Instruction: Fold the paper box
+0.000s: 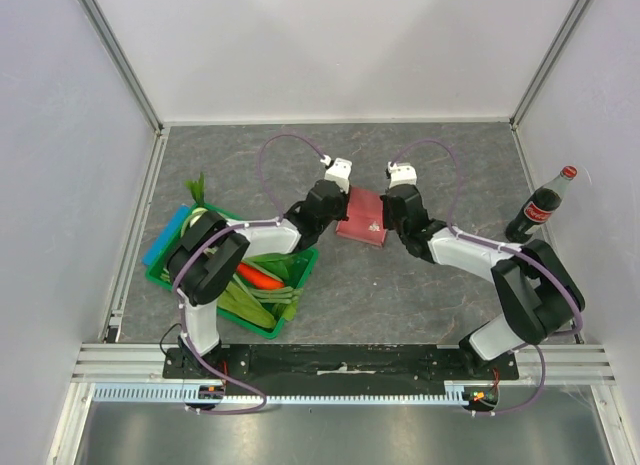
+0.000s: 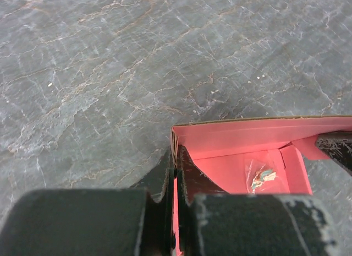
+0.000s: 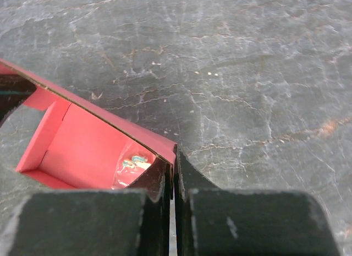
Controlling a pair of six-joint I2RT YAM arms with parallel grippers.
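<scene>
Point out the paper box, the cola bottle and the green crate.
paper box [image 1: 362,217]: top external view, its dark red face.
cola bottle [image 1: 539,211]: top external view, its red label.
green crate [image 1: 304,277]: top external view, its wall nearest the box.

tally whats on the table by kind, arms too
paper box: 1
robot arms: 2, left pincer and right pincer, each shut on a wall of the box
green crate: 1, vegetables inside not counted singly
cola bottle: 1
blue flat item beside the crate: 1
total: 6
</scene>
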